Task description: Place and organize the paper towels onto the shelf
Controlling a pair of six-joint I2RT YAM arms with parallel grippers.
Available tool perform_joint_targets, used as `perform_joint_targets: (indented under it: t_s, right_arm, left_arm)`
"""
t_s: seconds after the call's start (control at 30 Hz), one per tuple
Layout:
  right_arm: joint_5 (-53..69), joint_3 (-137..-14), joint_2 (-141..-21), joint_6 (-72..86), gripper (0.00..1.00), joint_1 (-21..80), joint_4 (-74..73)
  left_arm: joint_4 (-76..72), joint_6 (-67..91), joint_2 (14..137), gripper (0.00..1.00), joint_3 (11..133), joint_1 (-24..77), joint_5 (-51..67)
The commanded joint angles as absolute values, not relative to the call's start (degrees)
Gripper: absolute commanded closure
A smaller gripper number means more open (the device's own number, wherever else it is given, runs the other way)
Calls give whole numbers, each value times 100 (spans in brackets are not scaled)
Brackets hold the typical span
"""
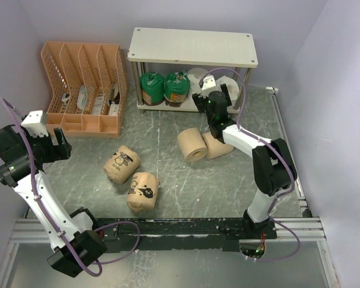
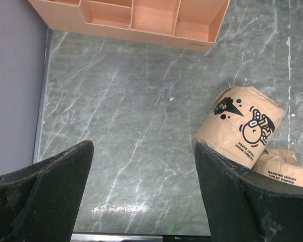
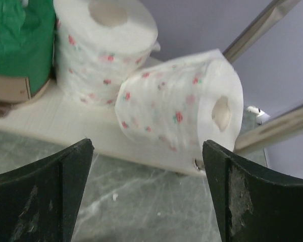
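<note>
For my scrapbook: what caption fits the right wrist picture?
Open jaws facing two dotted white rolls on the shelf, one upright, one on its side.

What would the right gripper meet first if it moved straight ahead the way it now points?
Most likely the dotted white roll lying sideways on the shelf; the right gripper points at it, jaws open.

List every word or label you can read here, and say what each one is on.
"BAMBOO MOIST TOILET PAPER": on the lower printed roll, in the left wrist view.
Small sideways line on the upper printed roll: looks the same, but too small to be sure.
Labels on the green-topped rolls: too small and blurred to read.
No other readable text shows.
</note>
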State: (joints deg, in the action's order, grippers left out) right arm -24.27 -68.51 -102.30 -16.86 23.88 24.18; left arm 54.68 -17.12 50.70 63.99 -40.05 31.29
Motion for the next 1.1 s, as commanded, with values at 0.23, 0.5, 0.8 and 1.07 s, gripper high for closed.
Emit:
perform_joint_targets:
  t_s: [0.23, 0.5, 0.8, 1.07]
  right_arm:
    - [-2197, -6605, -10103, -3070, 14, 2017, 2566]
    - [-1747, -7448, -10705, -3225, 17, 1408, 2169]
    - [-921, -8116, -11076, -3220, 47, 1233, 1521]
    - [-468, -8639, -11119, -3799, 51, 1250, 680]
  left_arm:
    - [5352, -1714, 5010, 7, 6363, -4067, 3189]
    - [5344, -1712, 5034, 7, 6363, -4068, 3183]
    - [5342, -1696, 5071, 7, 6355, -4069, 3157]
    - [5329, -1687, 5109, 7, 6354, -4066, 3142]
